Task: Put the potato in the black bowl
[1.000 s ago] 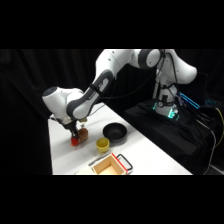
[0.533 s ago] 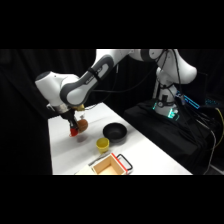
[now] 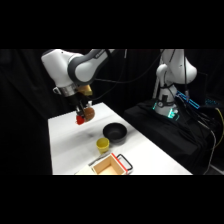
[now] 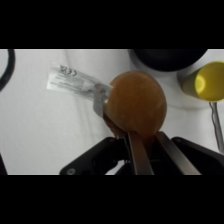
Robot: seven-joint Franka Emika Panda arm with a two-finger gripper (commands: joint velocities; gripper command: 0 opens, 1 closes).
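The potato (image 3: 86, 114), a brown lump with a red-orange end, hangs well above the white table (image 3: 67, 145) with my gripper (image 3: 83, 112) shut on it. In the wrist view the potato (image 4: 137, 105) fills the middle, held between my fingers (image 4: 101, 102), so my fingertips are covered by it. The black bowl (image 3: 114, 132) rests on the table to the right of and below the potato; its rim (image 4: 167, 59) shows at the top of the wrist view.
A small yellow cup (image 3: 102, 145) stands just in front of the bowl and appears as the yellow cup (image 4: 207, 82) at the wrist view's right. A tan box with a black handle (image 3: 111, 165) sits at the table's near edge. A white label (image 4: 72, 80) shows beside the potato in the wrist view.
The arm has lifted the potato off the table and carried it up and toward the bowl; a second ago it was low by the table's left part.
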